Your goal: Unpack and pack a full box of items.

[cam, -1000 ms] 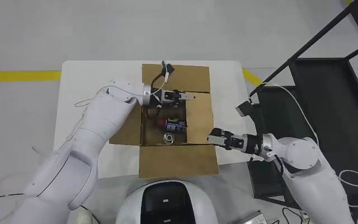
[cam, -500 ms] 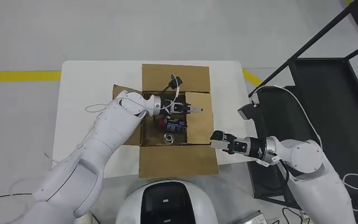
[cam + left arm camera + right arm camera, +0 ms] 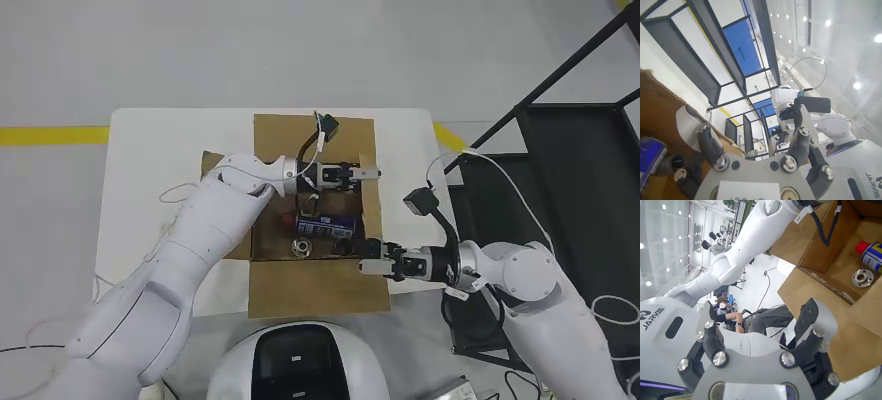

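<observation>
An open cardboard box [image 3: 315, 135] stands mid-table with its flaps spread out. Inside lie a blue spray can [image 3: 328, 222] with a red cap and a round metal flange [image 3: 300, 246]. My left gripper [image 3: 366, 173] hangs open and empty over the box's right side, above the right flap. In the left wrist view the left gripper [image 3: 744, 121] has its fingers wide apart, with the blue can [image 3: 649, 151] below it. My right gripper [image 3: 366, 268] is open and empty at the box's near right corner. From the right gripper [image 3: 761, 315], the can [image 3: 870, 255] and flange [image 3: 862, 278] show inside the box.
The white table [image 3: 170, 150] has bare room left of the box and a narrow strip to its right. A black metal rack [image 3: 580, 160] stands just past the table's right edge. A cable loops from my right arm.
My left gripper has swung to the right, out over the box's right flap. My right gripper has moved left and nearer, up to the box's near right corner.
</observation>
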Controlling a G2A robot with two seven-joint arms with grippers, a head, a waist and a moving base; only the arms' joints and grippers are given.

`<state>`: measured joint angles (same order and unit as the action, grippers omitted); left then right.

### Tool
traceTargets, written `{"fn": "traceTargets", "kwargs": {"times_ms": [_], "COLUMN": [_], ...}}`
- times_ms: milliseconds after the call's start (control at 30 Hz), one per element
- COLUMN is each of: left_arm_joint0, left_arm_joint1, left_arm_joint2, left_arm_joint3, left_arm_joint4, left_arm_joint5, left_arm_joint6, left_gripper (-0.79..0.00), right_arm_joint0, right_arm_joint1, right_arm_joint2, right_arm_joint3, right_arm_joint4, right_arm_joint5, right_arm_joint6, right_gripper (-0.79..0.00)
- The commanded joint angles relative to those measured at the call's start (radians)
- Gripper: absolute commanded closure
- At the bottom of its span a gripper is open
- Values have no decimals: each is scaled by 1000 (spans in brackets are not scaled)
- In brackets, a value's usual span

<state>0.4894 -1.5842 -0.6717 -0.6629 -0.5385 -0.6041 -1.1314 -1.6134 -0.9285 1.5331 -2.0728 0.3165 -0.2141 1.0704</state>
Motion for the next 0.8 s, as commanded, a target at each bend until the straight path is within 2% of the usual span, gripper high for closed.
{"fn": "traceTargets", "kwargs": {"times_ms": [0, 300, 767], "left_arm_joint0": [3, -2, 8], "left_arm_joint1": [-11, -71, -69], "left_arm_joint2": [6, 21, 21], "left_arm_joint3": [3, 58, 51], "left_arm_joint4": [-16, -119, -99], "left_arm_joint5": [5, -10, 8], "left_arm_joint6": [6, 0, 25], "left_gripper": [-785, -785, -785], "right_arm_joint0": [6, -6, -4], "right_arm_joint1": [0, 3, 4], "right_arm_joint2": [-8, -2, -9], "right_arm_joint3": [2, 23, 12], "right_arm_joint4": [0, -5, -30], "right_arm_joint5": [4, 22, 39], "right_arm_joint6": [3, -10, -8], "right_gripper": [-785, -785, -785]}}
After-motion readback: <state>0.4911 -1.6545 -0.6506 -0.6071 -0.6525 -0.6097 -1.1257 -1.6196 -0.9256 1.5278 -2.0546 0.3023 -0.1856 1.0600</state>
